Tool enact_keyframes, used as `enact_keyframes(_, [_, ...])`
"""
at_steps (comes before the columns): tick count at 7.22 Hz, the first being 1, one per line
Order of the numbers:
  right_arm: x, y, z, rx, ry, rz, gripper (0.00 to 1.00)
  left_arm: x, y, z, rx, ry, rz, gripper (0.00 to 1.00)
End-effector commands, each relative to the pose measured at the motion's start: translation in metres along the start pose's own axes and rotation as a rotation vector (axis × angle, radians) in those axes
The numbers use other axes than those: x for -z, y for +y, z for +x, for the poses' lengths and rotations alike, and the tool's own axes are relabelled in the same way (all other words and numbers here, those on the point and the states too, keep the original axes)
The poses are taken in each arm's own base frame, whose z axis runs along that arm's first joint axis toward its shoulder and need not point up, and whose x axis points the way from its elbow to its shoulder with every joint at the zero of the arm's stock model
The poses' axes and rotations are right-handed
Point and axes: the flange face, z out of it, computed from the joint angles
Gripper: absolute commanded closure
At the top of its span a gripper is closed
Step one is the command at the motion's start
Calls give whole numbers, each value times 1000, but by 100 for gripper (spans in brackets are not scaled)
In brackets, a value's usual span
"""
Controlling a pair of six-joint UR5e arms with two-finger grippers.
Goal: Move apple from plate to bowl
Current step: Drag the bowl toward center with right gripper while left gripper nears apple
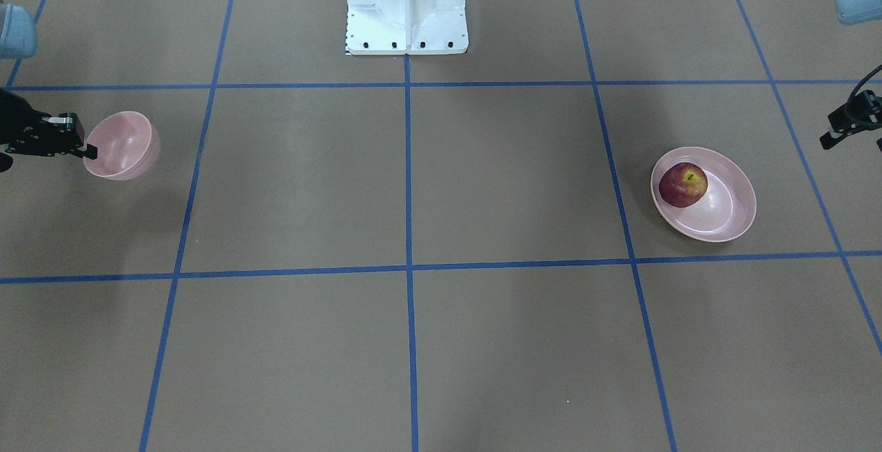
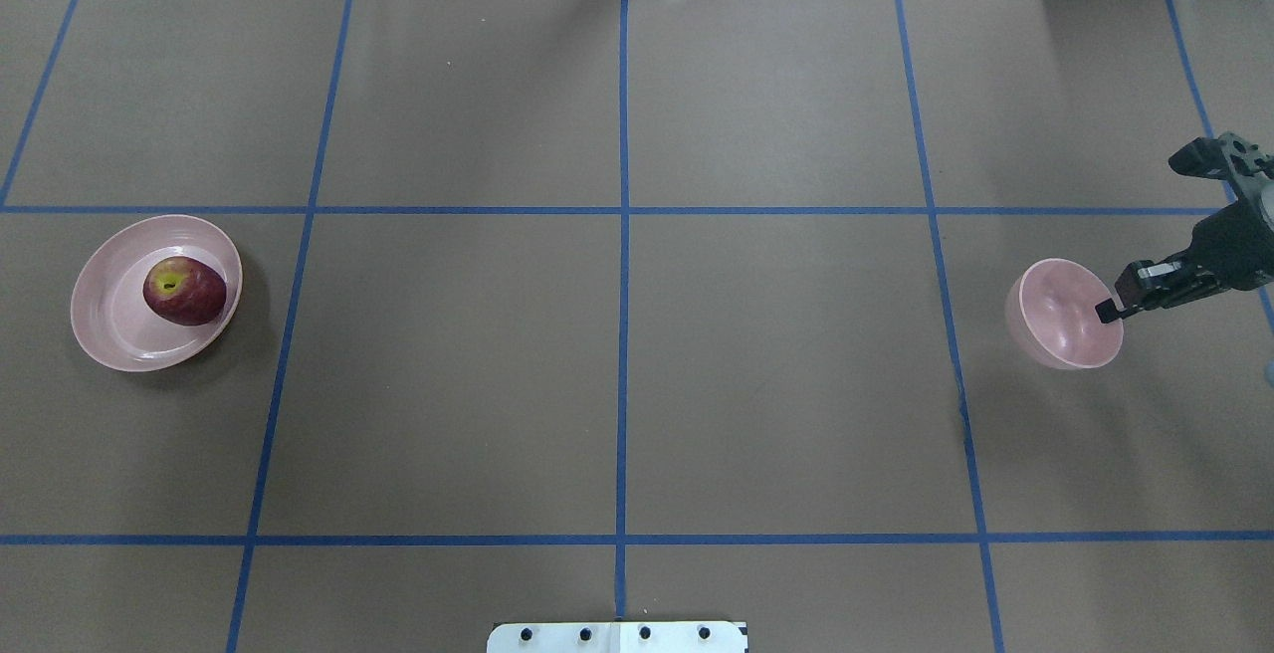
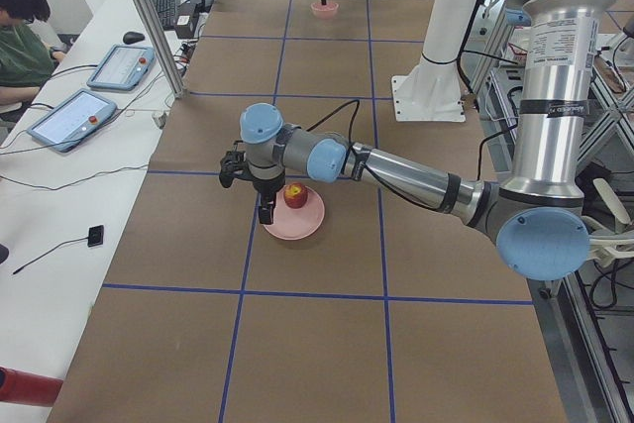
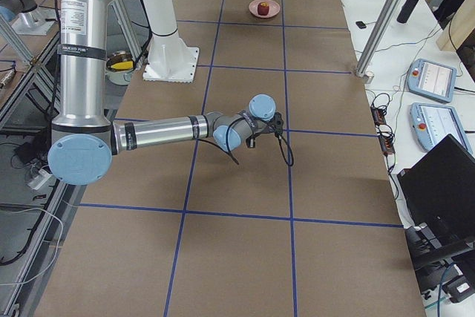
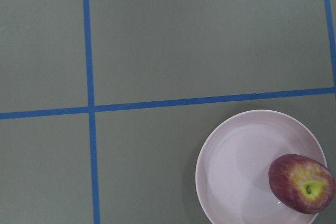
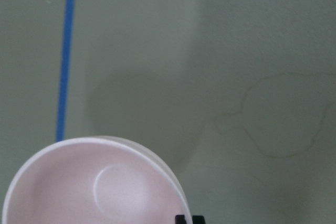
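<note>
The dark-red apple (image 1: 683, 185) lies in the shallow pink plate (image 1: 730, 214), off its centre; both also show in the overhead view, apple (image 2: 184, 291) and plate (image 2: 114, 320). The left wrist view looks down on the apple (image 5: 302, 183) and the plate (image 5: 236, 166). My left gripper (image 1: 835, 137) hangs beside the plate, apart from it; it is wide open. My right gripper (image 2: 1107, 312) is shut on the rim of the small deep pink bowl (image 2: 1060, 313) and holds it tilted, at the far end of the table from the plate.
The robot's white base (image 1: 406, 7) stands at the table's middle edge. Blue tape lines (image 2: 623, 210) divide the brown table into squares. An operator (image 3: 22, 32) sits at a side desk with tablets (image 3: 74, 116).
</note>
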Motion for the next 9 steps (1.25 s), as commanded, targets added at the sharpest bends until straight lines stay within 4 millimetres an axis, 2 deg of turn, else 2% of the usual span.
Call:
enact_keyframes(1, [14,-29,-38,-54,-35,35,100,-24,-7,51,42,14,-39,1])
enact_keyframes(5, [31,-81,-117,-121,-51,50,100,-62,-11,97,93,-11,-40,1])
enact_keyframes(6, [37,-94,-137,-133,-42,49,100,-79,-12,112,100,-1,-48,1])
enact_keyframes(9, [29,-104,-178,-122,-41,49,100,-117,-16,126,100,-30,-30,1])
